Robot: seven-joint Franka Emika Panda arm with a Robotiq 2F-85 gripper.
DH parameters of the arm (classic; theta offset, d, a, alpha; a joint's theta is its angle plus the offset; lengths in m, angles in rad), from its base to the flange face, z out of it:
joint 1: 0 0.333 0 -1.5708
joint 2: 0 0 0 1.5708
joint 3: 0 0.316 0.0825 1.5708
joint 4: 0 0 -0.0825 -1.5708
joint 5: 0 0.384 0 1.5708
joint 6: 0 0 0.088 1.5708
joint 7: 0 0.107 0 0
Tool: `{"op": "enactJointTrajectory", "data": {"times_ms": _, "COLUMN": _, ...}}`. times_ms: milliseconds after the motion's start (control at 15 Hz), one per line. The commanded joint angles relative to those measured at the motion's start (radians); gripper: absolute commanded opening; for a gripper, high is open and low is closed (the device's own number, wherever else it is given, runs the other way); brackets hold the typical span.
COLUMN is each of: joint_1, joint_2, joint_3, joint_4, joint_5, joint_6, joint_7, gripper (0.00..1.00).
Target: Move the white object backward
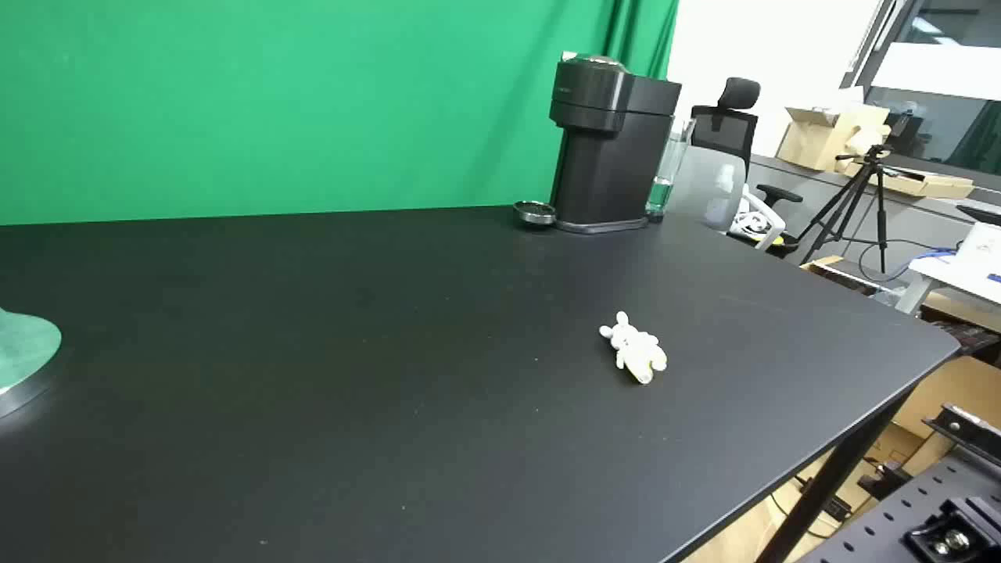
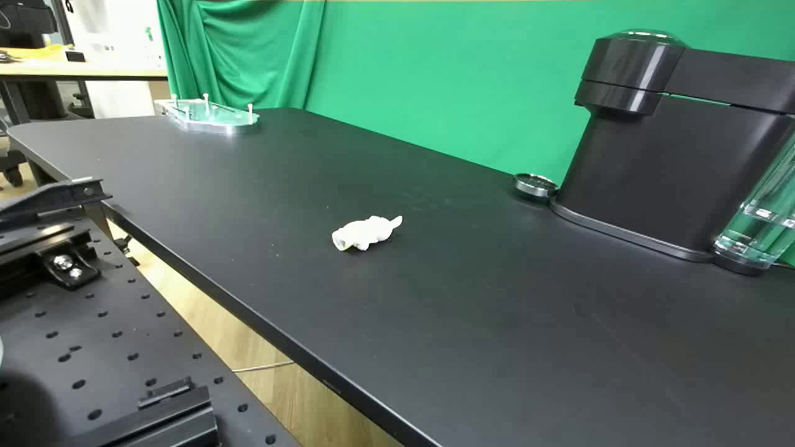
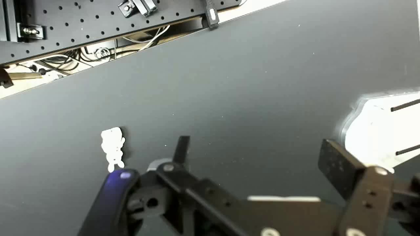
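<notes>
The white object (image 1: 636, 350) is a small animal-shaped figure with two long ears, lying on the black table. In an exterior view it lies right of the middle, and in an exterior view (image 2: 366, 233) it lies near the centre. In the wrist view the white object (image 3: 113, 147) is at the left, beyond the left finger, with its ears toward the bottom of the picture. My gripper (image 3: 255, 151) is open, with bare table seen between its fingers. It is above the table and apart from the white object. The gripper does not show in either exterior view.
A black coffee machine (image 1: 610, 148) with a small round metal cup stand (image 1: 535, 213) stands at the table's back by a green curtain (image 2: 435, 87). A clear plate with pegs (image 2: 211, 117) lies at the far end. A perforated black mounting plate (image 2: 124, 347) runs along the table's edge.
</notes>
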Motion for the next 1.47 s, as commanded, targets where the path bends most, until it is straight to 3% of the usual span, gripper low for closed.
{"op": "enactJointTrajectory", "data": {"times_ms": 0, "joint_1": 0.007, "joint_2": 0.002, "joint_3": -0.006, "joint_4": 0.002, "joint_5": -0.004, "joint_6": 0.000, "joint_7": 0.003, "gripper": 1.00}}
{"op": "enactJointTrajectory", "data": {"times_ms": 867, "joint_1": 0.004, "joint_2": -0.003, "joint_3": -0.008, "joint_4": -0.006, "joint_5": -0.004, "joint_6": 0.007, "joint_7": 0.003, "gripper": 1.00}}
{"op": "enactJointTrajectory", "data": {"times_ms": 1200, "joint_1": -0.020, "joint_2": -0.022, "joint_3": -0.047, "joint_4": -0.095, "joint_5": -0.046, "joint_6": 0.069, "joint_7": -0.063, "gripper": 1.00}}
{"op": "enactJointTrajectory", "data": {"times_ms": 1400, "joint_1": -0.053, "joint_2": -0.026, "joint_3": -0.084, "joint_4": -0.171, "joint_5": -0.098, "joint_6": 0.162, "joint_7": -0.117, "gripper": 1.00}}
